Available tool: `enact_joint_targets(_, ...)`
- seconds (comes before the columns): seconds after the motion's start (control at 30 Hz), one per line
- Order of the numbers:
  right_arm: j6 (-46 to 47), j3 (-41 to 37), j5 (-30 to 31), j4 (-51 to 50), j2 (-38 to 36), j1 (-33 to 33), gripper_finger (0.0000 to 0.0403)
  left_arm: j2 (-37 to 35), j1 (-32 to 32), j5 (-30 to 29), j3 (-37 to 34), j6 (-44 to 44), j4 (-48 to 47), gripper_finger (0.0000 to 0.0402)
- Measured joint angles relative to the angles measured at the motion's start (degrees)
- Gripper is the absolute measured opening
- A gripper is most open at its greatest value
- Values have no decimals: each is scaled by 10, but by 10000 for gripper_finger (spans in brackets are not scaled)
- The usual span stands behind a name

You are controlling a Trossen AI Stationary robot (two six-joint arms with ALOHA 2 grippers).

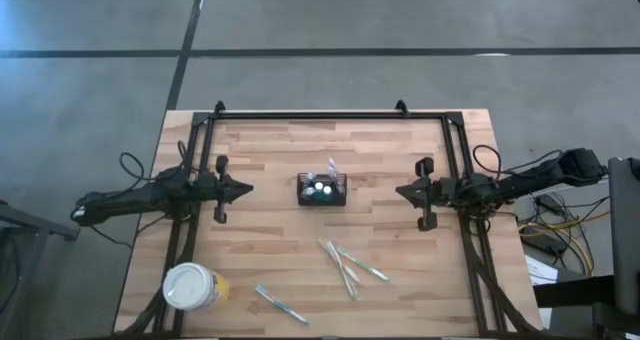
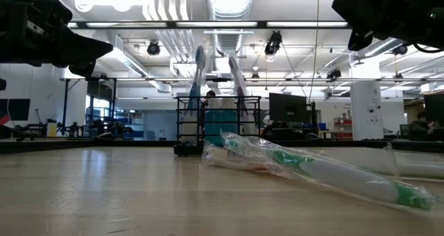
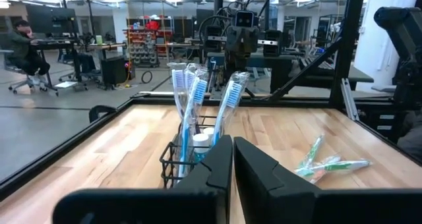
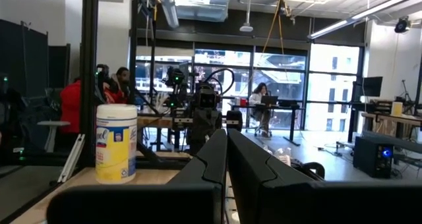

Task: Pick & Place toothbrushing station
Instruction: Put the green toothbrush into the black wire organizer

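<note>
Both grippers hang clenched and empty above the wooden surface (image 1: 400,170), the left gripper (image 1: 246,190) at its left side and the right gripper (image 1: 402,191) at its right, each pointing inward at the black wire toothbrushing station (image 1: 322,190) standing mid-surface between them, apart from both. Upright toothbrushes (image 3: 188,99) stand inside it. A white-and-yellow wipes canister (image 1: 191,286) sits at the near left corner. Wrapped toothbrushes (image 1: 350,265) lie loose nearer the front.
</note>
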Motion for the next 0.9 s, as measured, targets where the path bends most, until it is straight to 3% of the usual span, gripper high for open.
enact_joint_targets(0.17,49,5,0,0,1,0,8,0,0,2,9,25,-10,17)
enact_joint_targets(0.27,48,55,0,-64,0,8,8,0,-1,-7,14,19,-3,6)
enact_joint_targets(0.4,42,192,1,-345,3,10,8,0,0,-14,15,13,-8,9)
enact_joint_targets(0.53,81,336,47,-608,45,19,8,0,0,-16,15,12,-22,19)
enact_joint_targets(0.9,272,627,60,-1069,259,75,8,1,0,-17,17,12,-40,17)
